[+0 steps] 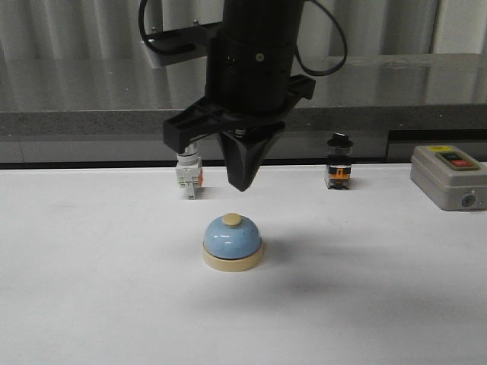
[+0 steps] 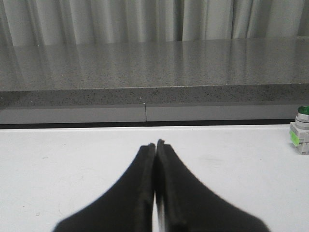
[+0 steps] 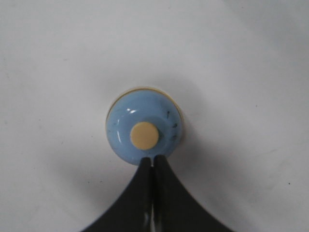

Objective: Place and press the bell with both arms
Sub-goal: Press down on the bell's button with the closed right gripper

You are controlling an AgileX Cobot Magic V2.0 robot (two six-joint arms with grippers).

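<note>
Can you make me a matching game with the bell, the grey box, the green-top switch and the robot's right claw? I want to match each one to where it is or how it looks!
Things:
1. bell
2. grey box
3. green-capped switch
4. right end effector

Descriptions:
A. at the table's far right, red button on top
B. shut, hanging just above the bell
C. light blue dome, cream button
D. white body, near the table's back edge

Pairs: 1-C, 2-A, 3-D, 4-B

White table (image 1: 91, 304), grey speckled ledge (image 2: 145, 63), pale curtain (image 2: 120, 19) behind.
</note>
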